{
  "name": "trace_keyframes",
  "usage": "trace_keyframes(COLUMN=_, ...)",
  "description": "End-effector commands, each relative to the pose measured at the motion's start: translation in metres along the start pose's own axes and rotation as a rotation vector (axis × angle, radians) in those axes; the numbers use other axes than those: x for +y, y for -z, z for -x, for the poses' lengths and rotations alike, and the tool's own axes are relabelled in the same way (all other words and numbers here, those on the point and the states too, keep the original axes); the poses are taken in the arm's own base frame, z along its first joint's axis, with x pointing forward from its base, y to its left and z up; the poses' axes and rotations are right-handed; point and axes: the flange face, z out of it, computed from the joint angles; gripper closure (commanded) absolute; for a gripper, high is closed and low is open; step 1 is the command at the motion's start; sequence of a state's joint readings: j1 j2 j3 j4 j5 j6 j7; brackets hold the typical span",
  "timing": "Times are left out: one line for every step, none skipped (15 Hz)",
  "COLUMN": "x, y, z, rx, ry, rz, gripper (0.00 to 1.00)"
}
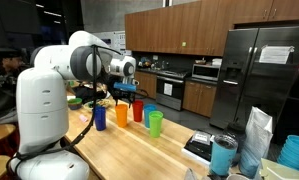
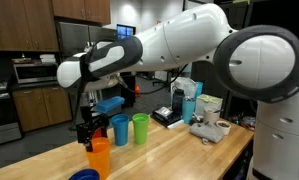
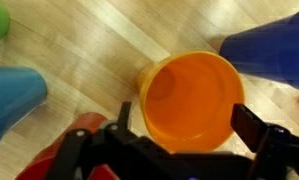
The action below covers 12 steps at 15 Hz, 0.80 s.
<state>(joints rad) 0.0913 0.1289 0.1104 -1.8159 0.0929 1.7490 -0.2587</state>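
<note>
An orange cup stands upright and empty on the wooden table. My gripper hangs just above it, open, with one finger on either side of the rim and not gripping it. In both exterior views the gripper points down over the orange cup. Around it stand a dark blue cup, a light blue cup, a green cup and a red cup.
Further along the table are a black tray, a teal cup and a clear plastic bag. A white object and a grey cloth lie near the arm's base. Kitchen cabinets and a fridge stand behind.
</note>
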Motion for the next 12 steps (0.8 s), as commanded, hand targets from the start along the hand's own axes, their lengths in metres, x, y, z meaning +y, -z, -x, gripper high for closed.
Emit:
trace_keyframes(x=0.009, y=-0.010, z=0.004, rx=-0.004, ry=0.003, rz=-0.007, gripper=0.00)
trace_keyframes(x=0.010, y=-0.013, z=0.006, rx=-0.005, ry=-0.002, rz=-0.008, gripper=0.00)
trace_keyframes(x=0.012, y=-0.016, z=0.009, rx=-0.004, ry=-0.010, rz=-0.011, gripper=0.00)
trace_keyframes(x=0.013, y=-0.019, z=0.011, rx=0.001, ry=-0.018, rz=-0.011, gripper=0.00)
trace_keyframes(x=0.014, y=-0.025, z=0.015, rx=0.008, ry=-0.028, rz=-0.012, gripper=0.00)
trace_keyframes(x=0.014, y=-0.028, z=0.018, rx=0.014, ry=-0.038, rz=-0.012, gripper=0.00)
trace_keyframes(x=0.012, y=-0.027, z=0.004, rx=-0.013, ry=-0.022, rz=-0.011, gripper=0.00)
trace_keyframes(x=0.014, y=-0.031, z=0.006, rx=-0.012, ry=-0.026, rz=-0.011, gripper=0.00)
trace_keyframes(x=0.014, y=-0.034, z=0.006, rx=-0.012, ry=-0.027, rz=-0.011, gripper=0.00)
trace_keyframes(x=0.014, y=-0.034, z=0.007, rx=-0.012, ry=-0.028, rz=-0.011, gripper=0.00)
trace_keyframes(x=0.014, y=-0.034, z=0.007, rx=-0.011, ry=-0.028, rz=-0.011, gripper=0.00)
trace_keyframes(x=0.014, y=-0.034, z=0.007, rx=-0.010, ry=-0.028, rz=-0.011, gripper=0.00)
